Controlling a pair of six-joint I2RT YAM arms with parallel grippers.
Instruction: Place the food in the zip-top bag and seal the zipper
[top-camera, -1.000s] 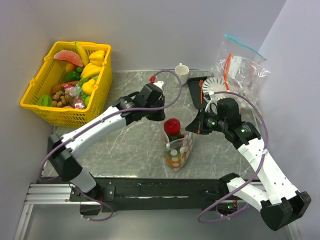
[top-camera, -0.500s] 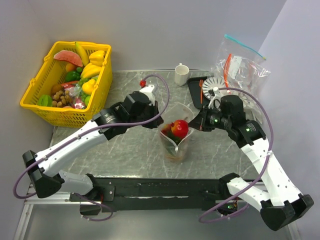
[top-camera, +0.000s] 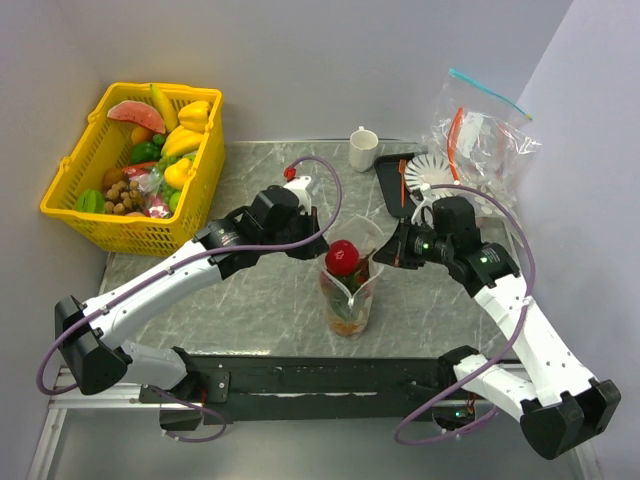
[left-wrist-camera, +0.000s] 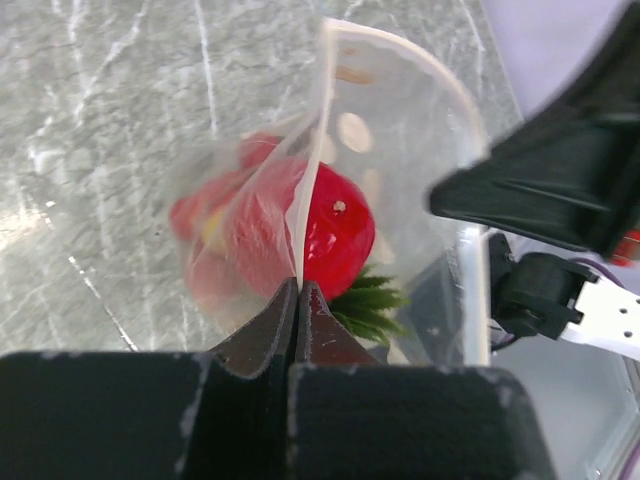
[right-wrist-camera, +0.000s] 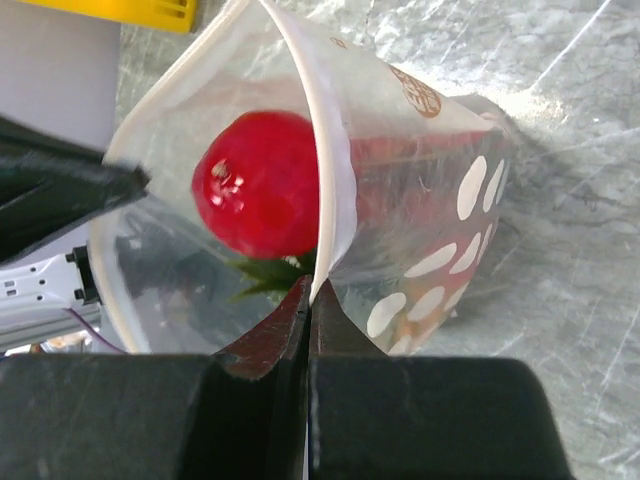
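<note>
The dotted zip-top bag (top-camera: 348, 296) hangs from both grippers above mid-table with its mouth open. A round red apple (top-camera: 343, 256) sits at the top inside it, also seen in the left wrist view (left-wrist-camera: 335, 232) and the right wrist view (right-wrist-camera: 262, 184). Green pineapple crown leaves (right-wrist-camera: 275, 270) show under the apple. My left gripper (left-wrist-camera: 298, 287) is shut on the left side of the pale zipper strip (left-wrist-camera: 308, 190). My right gripper (right-wrist-camera: 310, 288) is shut on the right side of the strip (right-wrist-camera: 325, 170). The strawberries show only as a red blur through the plastic.
A yellow basket (top-camera: 95, 215) of toy fruit stands at the back left. A white cup (top-camera: 363, 148) stands at the back. A dark tray (top-camera: 391, 181) with a white fan-shaped piece and spare clear bags (top-camera: 480, 135) lie at the back right.
The bag was pulled wider half a second ago; now both grippers have drawn closer, the mouth is narrower and the apple sits upright at the top.
</note>
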